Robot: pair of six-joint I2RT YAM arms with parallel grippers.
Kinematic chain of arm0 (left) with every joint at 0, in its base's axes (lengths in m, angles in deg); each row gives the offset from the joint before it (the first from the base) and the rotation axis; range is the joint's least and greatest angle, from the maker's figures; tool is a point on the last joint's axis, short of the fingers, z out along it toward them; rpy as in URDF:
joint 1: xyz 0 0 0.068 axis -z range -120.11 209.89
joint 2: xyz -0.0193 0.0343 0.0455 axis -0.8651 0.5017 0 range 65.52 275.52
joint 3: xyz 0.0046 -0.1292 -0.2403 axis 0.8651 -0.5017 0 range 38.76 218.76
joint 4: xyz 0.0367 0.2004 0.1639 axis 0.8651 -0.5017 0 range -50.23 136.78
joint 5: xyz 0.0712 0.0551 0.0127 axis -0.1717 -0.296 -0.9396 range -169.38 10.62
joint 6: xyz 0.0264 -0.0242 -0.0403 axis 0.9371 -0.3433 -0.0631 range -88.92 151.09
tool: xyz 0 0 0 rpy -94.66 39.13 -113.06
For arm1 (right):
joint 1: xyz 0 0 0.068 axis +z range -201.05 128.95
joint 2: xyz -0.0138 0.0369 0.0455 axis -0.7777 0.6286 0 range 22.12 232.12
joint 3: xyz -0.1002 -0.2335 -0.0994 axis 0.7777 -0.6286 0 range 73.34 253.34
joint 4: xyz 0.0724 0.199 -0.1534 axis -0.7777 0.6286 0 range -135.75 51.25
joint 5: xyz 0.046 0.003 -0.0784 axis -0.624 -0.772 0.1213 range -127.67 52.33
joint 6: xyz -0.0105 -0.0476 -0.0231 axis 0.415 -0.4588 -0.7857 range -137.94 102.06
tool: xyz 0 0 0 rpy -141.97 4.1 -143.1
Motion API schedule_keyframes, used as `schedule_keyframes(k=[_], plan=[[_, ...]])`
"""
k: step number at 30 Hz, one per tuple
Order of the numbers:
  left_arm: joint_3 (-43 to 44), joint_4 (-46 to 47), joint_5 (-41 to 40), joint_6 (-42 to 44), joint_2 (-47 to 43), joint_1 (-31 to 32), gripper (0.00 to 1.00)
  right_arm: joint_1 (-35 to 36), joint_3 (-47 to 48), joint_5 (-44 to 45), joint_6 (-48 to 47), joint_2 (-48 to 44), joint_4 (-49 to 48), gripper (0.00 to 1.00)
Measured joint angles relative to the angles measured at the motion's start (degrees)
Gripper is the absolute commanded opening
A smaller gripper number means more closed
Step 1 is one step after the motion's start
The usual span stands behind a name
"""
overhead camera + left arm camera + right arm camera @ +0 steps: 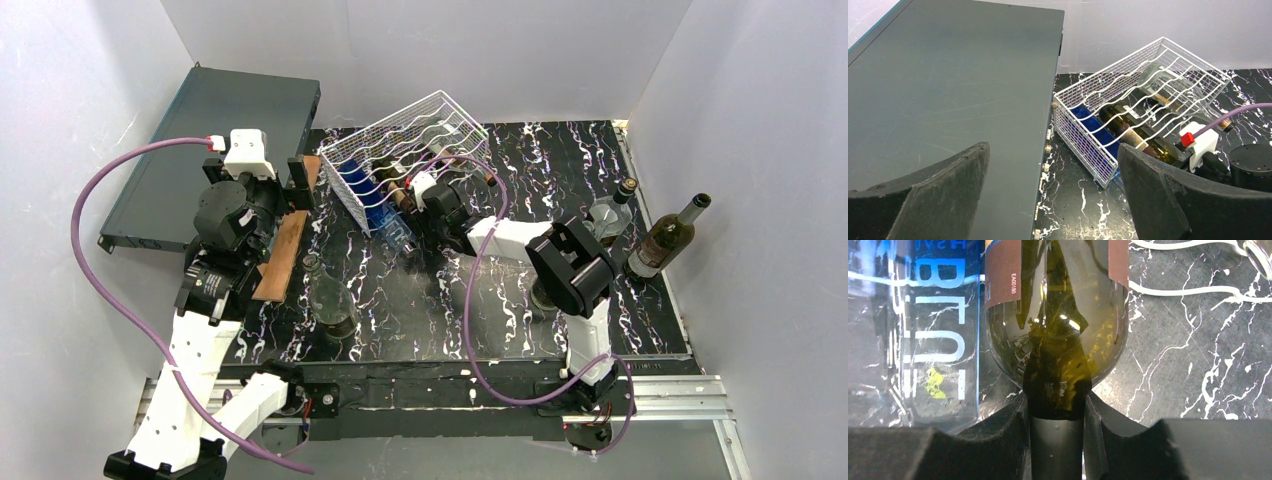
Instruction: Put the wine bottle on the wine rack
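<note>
The white wire wine rack [405, 150] stands tilted at the back middle of the table and also shows in the left wrist view [1148, 95]. A dark green wine bottle with a brown label [1058, 325] lies in the rack's lower tier, base first, and shows through the wires in the left wrist view [1133, 136]. My right gripper [1057, 437] is shut on its neck at the rack's open side [440, 205]. A blue-tinted bottle [923, 330] lies beside it in the rack. My left gripper [1053, 195] [298, 185] is open and empty, over the gap between the dark grey box and the rack.
A flat dark grey box [225, 140] lies at the back left. A clear bottle [330, 295] stands at the front left. A clear bottle [610, 212] and a dark bottle [665, 238] stand at the right edge. A brown board [283, 255] lies by the left arm.
</note>
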Motion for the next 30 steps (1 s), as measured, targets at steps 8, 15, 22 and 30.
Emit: schedule_keyframes(k=[8, 15, 22, 30], plan=[[0.0, 0.0, 0.0, 0.0, 0.0, 0.1, 0.99, -0.4, 2.5, -0.3, -0.4, 2.1, 0.0, 0.01], [0.0, 0.0, 0.0, 0.0, 0.1, 0.2, 0.99, -0.4, 5.7, -0.5, -0.5, 4.7, 0.0, 0.01], [0.0, 0.0, -0.2, 0.0, 0.1, 0.2, 0.99, -0.4, 7.6, -0.9, -0.7, 5.6, 0.3, 0.01], [0.0, 0.0, -0.4, 0.0, 0.1, 0.2, 0.99, -0.4, 9.3, -0.9, -0.9, 7.3, 0.9, 0.01]])
